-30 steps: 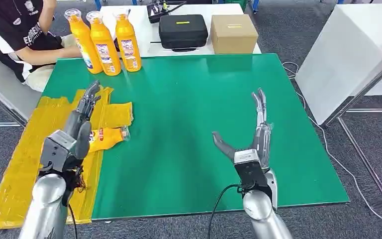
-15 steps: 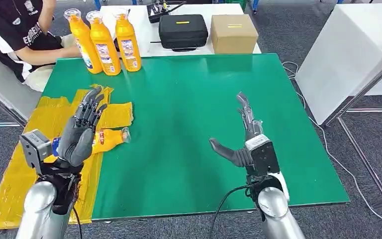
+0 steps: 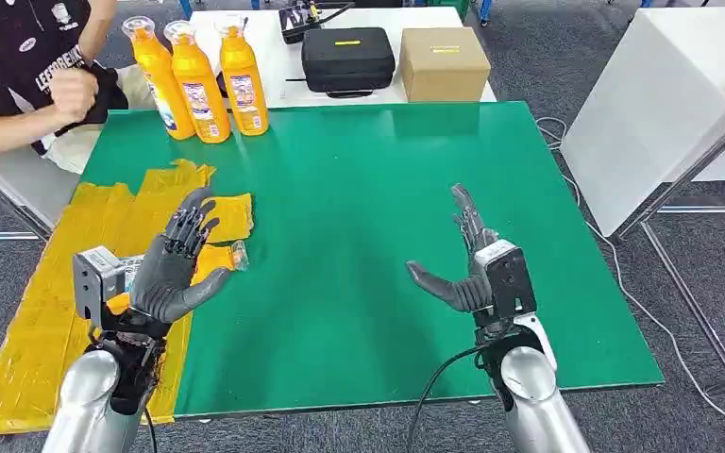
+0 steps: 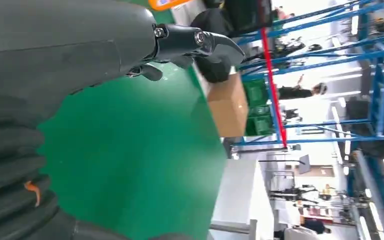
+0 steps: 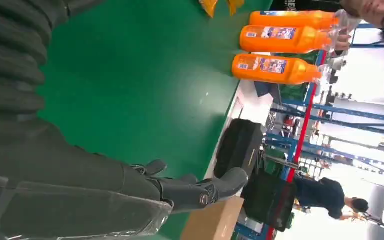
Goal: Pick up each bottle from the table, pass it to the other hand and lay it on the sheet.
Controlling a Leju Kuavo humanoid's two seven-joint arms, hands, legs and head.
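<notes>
Three orange bottles (image 3: pixel 198 80) stand upright at the far left corner of the green table (image 3: pixel 368 189); the right wrist view shows them (image 5: pixel 280 50) too. A fourth orange bottle (image 3: pixel 219 260) lies on its side on the yellow sheet (image 3: pixel 75 245), partly hidden behind my left hand (image 3: pixel 175 264). That hand is raised above the sheet, fingers spread, holding nothing. My right hand (image 3: pixel 467 269) hovers over the table's right half, fingers apart and empty.
A person (image 3: pixel 47 66) sits at the far left beside the standing bottles. Behind the green table a white table carries a black case (image 3: pixel 347 58) and a cardboard box (image 3: pixel 444 62). Another white table (image 3: pixel 661 104) stands to the right.
My left hand has come down somewhat above the lying bottle and turned palm-out, fingers spreading. My right hand has come down somewhat and turned. The person's arm has lifted.
</notes>
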